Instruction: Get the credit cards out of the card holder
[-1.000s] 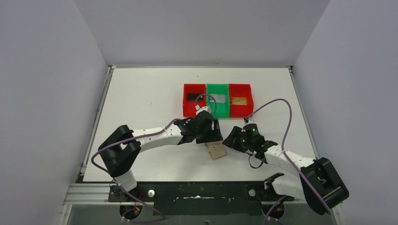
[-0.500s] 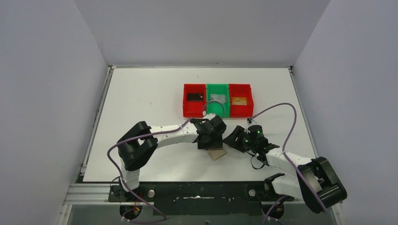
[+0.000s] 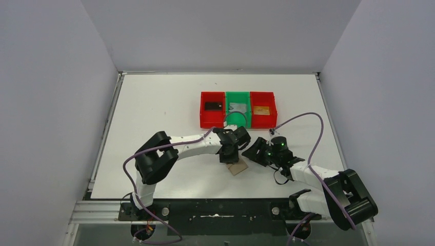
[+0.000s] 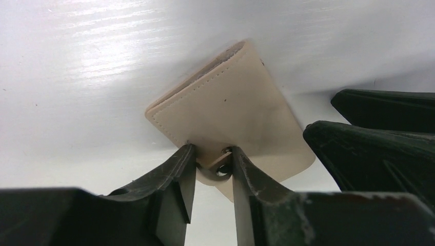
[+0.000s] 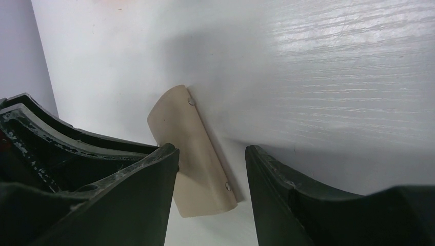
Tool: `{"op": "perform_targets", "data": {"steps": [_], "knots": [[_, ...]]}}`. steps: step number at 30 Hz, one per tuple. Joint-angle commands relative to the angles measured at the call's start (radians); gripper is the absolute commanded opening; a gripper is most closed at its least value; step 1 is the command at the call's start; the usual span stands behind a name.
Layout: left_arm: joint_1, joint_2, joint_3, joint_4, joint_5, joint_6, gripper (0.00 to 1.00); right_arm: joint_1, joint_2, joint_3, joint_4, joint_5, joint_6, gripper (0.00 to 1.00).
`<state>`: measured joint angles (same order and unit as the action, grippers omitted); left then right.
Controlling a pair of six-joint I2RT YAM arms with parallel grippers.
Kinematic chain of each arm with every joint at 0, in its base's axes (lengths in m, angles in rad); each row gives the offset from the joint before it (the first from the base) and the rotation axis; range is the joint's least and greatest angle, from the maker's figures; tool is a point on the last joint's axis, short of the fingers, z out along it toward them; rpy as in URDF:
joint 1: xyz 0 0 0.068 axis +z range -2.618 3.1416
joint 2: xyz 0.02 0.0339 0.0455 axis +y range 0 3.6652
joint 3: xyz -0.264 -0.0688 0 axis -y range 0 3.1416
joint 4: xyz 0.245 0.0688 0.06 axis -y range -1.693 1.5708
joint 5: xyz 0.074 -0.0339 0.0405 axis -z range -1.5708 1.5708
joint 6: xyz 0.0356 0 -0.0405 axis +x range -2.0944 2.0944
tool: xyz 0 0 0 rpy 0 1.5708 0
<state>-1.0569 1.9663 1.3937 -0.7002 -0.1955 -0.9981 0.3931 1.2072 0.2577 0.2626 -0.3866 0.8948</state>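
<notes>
Pinch: left gripper [image 4: 210, 154] on card holder [image 4: 231, 113], right gripper [image 5: 211, 149] open.
Left jaws narrowed onto the closure tab [image 4: 219, 168]; holder lies folded shut on the table [image 3: 154, 102], front centre; right gripper just beside it, jaws apart, holding nothing.

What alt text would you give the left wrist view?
The left gripper pinches the small closure tab, with its metal snap, of a tan card holder that lies folded on the white table. The dark fingers of the right gripper intrude at the right edge, beside the holder.
</notes>
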Motion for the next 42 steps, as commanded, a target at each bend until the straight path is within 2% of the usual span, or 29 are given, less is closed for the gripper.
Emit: {"op": "perform_targets", "data": {"steps": [1,4,10,14,18,25,32,42], "knots": [[-0.006,0.009,-0.033,0.011,-0.003,0.018,0.21,-0.003,0.026,-0.02,-0.042,0.016,-0.03,0.53],[-0.008,0.004,-0.041,0.018,-0.008,0.024,0.11,-0.003,0.028,-0.016,-0.043,0.013,-0.035,0.53],[-0.017,-0.065,-0.074,0.073,-0.055,0.04,0.1,0.001,0.01,0.008,-0.059,-0.023,-0.076,0.6],[-0.018,-0.184,-0.146,0.149,-0.096,0.035,0.12,0.006,-0.012,0.047,-0.133,0.004,-0.127,0.64],[-0.017,-0.32,-0.29,0.259,-0.124,0.008,0.15,0.017,-0.023,0.085,-0.204,0.042,-0.156,0.65],[-0.004,-0.512,-0.541,0.424,-0.107,-0.078,0.27,0.084,-0.017,0.16,-0.275,0.101,-0.177,0.66],[0.003,-0.583,-0.677,0.467,-0.096,-0.156,0.31,0.193,0.04,0.269,-0.347,0.187,-0.213,0.68],[0.006,-0.566,-0.704,0.505,-0.074,-0.18,0.34,0.247,0.079,0.32,-0.366,0.207,-0.215,0.69]]}}
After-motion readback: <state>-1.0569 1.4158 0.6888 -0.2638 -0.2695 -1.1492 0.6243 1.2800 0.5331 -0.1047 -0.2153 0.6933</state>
